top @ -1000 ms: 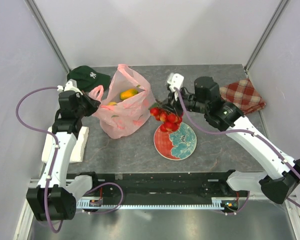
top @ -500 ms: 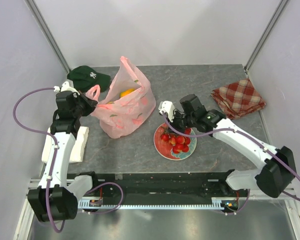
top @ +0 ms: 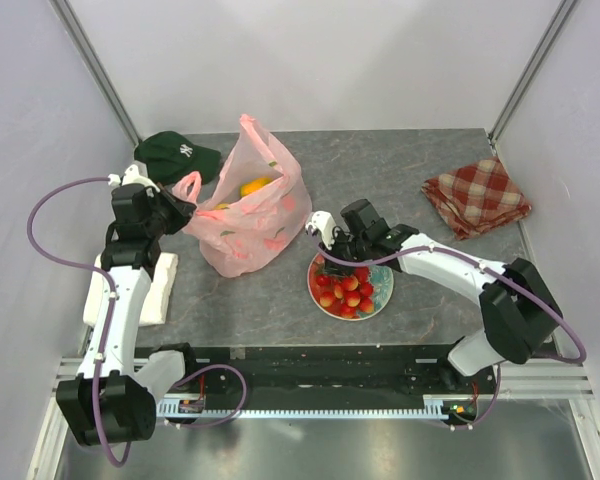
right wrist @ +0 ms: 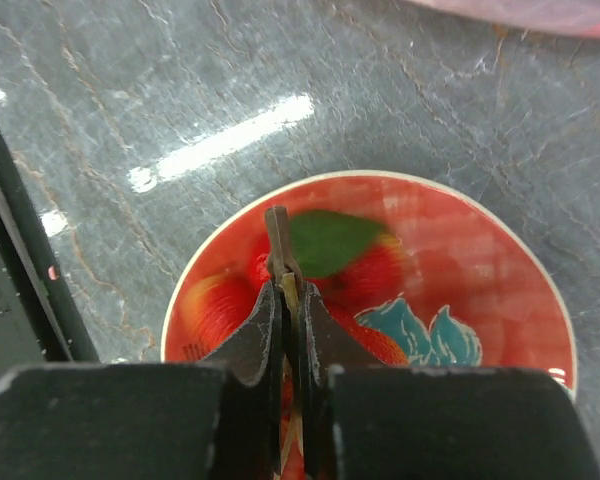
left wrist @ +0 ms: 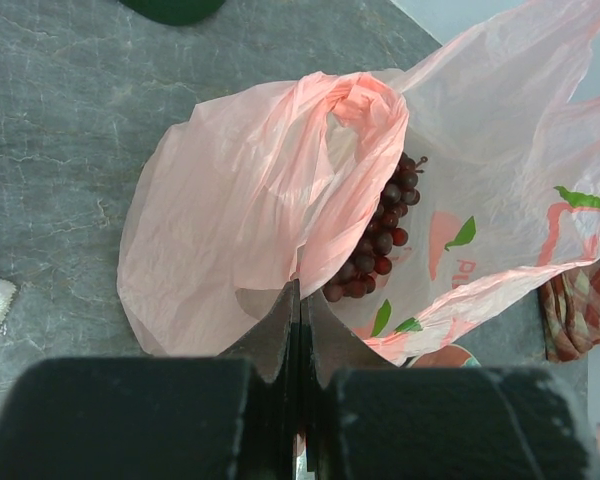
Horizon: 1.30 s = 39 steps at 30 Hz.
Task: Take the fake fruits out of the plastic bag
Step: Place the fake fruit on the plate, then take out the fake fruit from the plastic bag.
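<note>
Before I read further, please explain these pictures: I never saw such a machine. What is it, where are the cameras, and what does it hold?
It is two robot arms bolted to a table, each ending in a two-finger claw. One picture looks down from above; the other two come from cameras on the wrists. The left claw pinches the pink plastic bag, with a grape bunch inside. The right claw grips the stem of the red berries, over the red plate. A dark cap and checked cloth lie nearby.
</note>
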{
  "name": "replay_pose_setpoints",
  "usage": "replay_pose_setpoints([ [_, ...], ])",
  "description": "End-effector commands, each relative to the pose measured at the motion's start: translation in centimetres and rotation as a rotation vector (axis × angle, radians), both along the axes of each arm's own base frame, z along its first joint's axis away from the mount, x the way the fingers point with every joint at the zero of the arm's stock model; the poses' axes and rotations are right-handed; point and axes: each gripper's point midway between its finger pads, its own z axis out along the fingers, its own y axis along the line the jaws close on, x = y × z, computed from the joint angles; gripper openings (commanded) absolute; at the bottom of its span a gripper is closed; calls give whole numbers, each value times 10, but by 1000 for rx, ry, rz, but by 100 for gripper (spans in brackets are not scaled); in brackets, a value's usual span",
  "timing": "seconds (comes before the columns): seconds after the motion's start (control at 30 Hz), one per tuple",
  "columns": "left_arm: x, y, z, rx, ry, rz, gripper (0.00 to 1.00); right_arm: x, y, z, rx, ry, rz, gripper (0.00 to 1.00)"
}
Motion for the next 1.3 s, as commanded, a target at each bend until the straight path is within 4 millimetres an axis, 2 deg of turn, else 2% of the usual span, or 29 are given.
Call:
replay_pose_setpoints([
  [0.0,3,1,9,15,-44,-17,2,3,9,-5,39,11,-32,13],
  [0.03,3,0,8,14,-40,-16,2,3,10,-5,43,14,-32,20],
  [0.17,4,0,5,7,-33,-14,2,4,15,-1,61,22,-27,19],
  [0.23,4,0,4,4,-31,-16,2,5,18,0,68,30,-26,14],
  [0.3,5,0,5,5,-34,-16,2,7,26,6,83,30,-19,14],
  [0.37,5,0,3,2,-30,-15,2,11,33,8,90,40,-23,20],
  [0.47,4,-1,0,-1,-24,-17,4,11,33,1,68,57,-30,32],
  [0.5,4,-2,0,-2,-24,-23,5,11,31,-2,59,61,-36,41],
  [0.53,4,-2,2,1,-29,-26,6,12,29,-2,53,61,-57,45],
  [0.6,2,-3,2,4,-33,-34,13,10,28,0,57,69,-67,46],
  [0.63,2,-4,2,4,-34,-39,14,11,29,8,72,68,-77,48],
  [0.67,2,-4,3,6,-36,-47,15,12,30,14,83,63,-84,59],
  [0.73,3,-6,3,4,-38,-53,15,14,34,34,116,48,-83,67],
  [0.8,3,-8,4,-5,-40,-64,15,11,36,46,131,58,-67,89],
  [0.83,3,-9,5,-9,-44,-68,15,14,42,63,153,41,-58,98],
  [0.9,3,-13,7,-23,-48,-85,13,10,41,75,148,51,-36,98],
  [0.93,2,-14,7,-30,-49,-92,12,15,45,96,174,13,-27,98],
  [0.97,0,-18,7,-42,-49,-108,9,17,43,104,172,3,-31,98],
  [1.0,-2,-19,2,-47,-37,-113,2,22,43,115,176,-32,-37,98],
  [1.03,-4,-21,0,-53,-31,-119,2,28,45,139,210,-85,-33,98],
  [1.1,-9,-27,-8,-68,-7,-147,2,31,48,161,236,-150,4,98],
  [1.13,-10,-28,-9,-72,-2,-156,2,33,53,178,268,-185,30,98],
  [1.2,-16,-34,-12,-82,11,-181,2,38,63,194,320,-229,68,98],
  [1.23,-18,-36,-13,-83,16,-187,2,41,73,193,350,-199,65,95],
  [1.27,-22,-39,-19,-89,35,-193,2,50,83,199,395,-216,55,87],
])
